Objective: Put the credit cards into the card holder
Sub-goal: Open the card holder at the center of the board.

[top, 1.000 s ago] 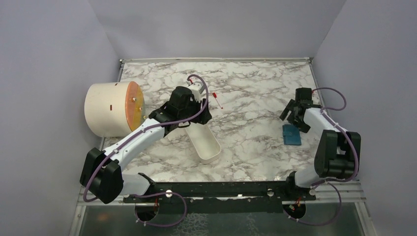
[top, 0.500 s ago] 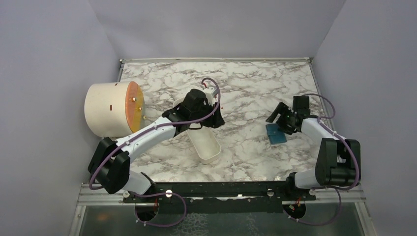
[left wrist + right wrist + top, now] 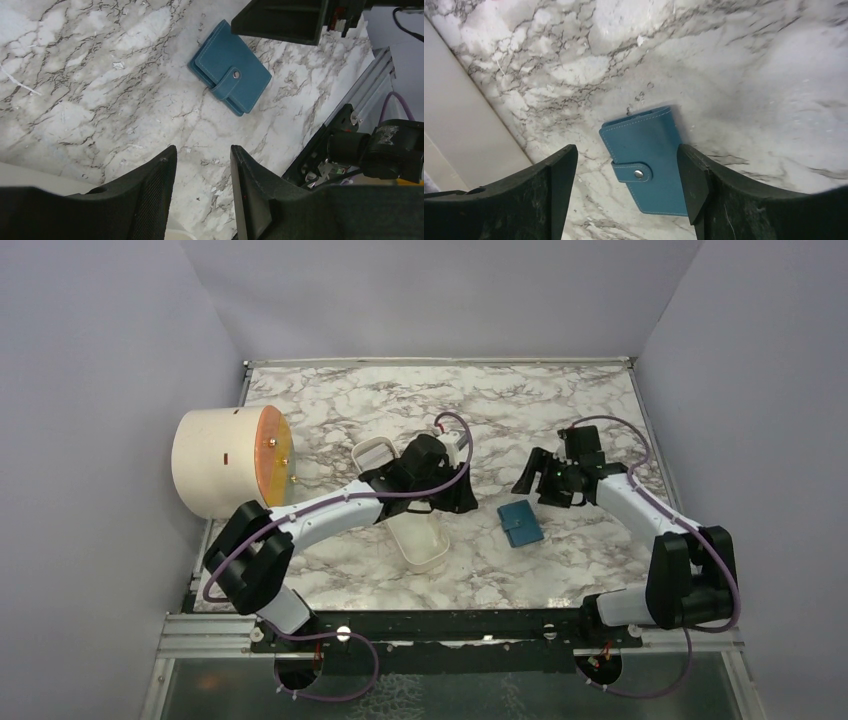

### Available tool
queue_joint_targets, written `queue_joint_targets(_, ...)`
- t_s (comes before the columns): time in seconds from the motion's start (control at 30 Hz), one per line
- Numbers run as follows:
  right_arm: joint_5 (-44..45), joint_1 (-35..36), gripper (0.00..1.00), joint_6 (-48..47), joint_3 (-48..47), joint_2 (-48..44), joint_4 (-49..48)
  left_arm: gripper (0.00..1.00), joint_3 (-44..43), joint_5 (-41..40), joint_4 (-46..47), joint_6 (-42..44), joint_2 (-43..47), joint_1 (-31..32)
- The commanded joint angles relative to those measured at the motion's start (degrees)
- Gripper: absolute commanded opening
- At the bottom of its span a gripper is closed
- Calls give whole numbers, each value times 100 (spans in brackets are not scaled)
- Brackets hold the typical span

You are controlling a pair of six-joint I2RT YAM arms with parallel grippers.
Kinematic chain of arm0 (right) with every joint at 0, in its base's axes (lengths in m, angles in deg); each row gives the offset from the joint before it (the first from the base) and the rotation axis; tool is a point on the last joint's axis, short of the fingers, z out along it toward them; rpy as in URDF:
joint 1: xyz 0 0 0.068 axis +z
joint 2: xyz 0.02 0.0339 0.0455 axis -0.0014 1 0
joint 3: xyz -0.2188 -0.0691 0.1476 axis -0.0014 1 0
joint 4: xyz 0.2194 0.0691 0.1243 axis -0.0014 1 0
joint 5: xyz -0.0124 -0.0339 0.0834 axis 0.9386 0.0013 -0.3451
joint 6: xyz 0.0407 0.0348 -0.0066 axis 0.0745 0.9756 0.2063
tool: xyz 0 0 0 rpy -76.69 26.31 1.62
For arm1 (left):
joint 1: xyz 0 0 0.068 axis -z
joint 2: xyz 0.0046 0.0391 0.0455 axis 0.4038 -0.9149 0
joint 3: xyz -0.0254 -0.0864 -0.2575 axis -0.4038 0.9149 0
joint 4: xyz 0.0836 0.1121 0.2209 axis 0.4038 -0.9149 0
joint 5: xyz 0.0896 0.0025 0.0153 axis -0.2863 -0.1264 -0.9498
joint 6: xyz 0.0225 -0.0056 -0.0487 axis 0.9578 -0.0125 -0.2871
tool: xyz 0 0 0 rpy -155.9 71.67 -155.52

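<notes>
The card holder (image 3: pixel 520 522) is a small teal-blue wallet lying flat and snapped shut on the marble table, right of centre. My right gripper (image 3: pixel 538 480) hangs just behind it, open; in the right wrist view the card holder (image 3: pixel 649 160) lies on the table between the spread fingers (image 3: pixel 694 175) of the right gripper (image 3: pixel 626 149). My left gripper (image 3: pixel 458 498) stands open to its left, over the marble, nothing between the fingers (image 3: pixel 150 190). The card holder (image 3: pixel 230 75) shows ahead of my left gripper (image 3: pixel 202 150). The credit cards are out of view.
A long white oval tray (image 3: pixel 420 540) lies under the left arm, its rear end (image 3: pixel 372 452) showing behind it. A cream cylinder with a round orange face (image 3: pixel 225 462) stands at the left edge. The tray's wall (image 3: pixel 459 120) borders the right wrist view.
Both arms have swung toward the table's middle. The card holder has slid left along with the right gripper. Both pairs of jaws have narrowed somewhat.
</notes>
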Motion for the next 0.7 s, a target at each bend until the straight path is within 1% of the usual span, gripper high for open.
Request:
queue_joint_targets(0.0, 875, -27, 72, -996, -324, -233, 696, 46, -181, 96, 425, -362, -190, 131)
queue_joint_targets(0.1, 806, -33, 68, -1190, -244, -6, 655, 45, -251, 237, 506, -456, -368, 211)
queue_joint_targets(0.17, 808, -33, 59, -1214, -171, 172, 565, 44, -329, 254, 505, -471, -462, 282)
queue_joint_targets(0.2, 773, -33, 52, -1208, -150, 243, 527, 44, -356, 258, 506, -492, -499, 309)
queue_joint_targets(0.27, 735, -31, 47, -1152, -123, 341, 446, 43, -385, 325, 561, -558, -566, 362)
queue_joint_targets(0.4, 564, -33, 46, -1055, 32, 443, 267, 40, -390, 456, 709, -744, -731, 466)
queue_joint_targets(0.57, -55, -31, 46, -845, 375, 546, -129, 37, -416, 453, 743, -762, -1125, 552)
queue_joint_targets(0.67, -137, -34, 42, -784, 516, 608, -266, 35, -458, 451, 749, -768, -1325, 558)
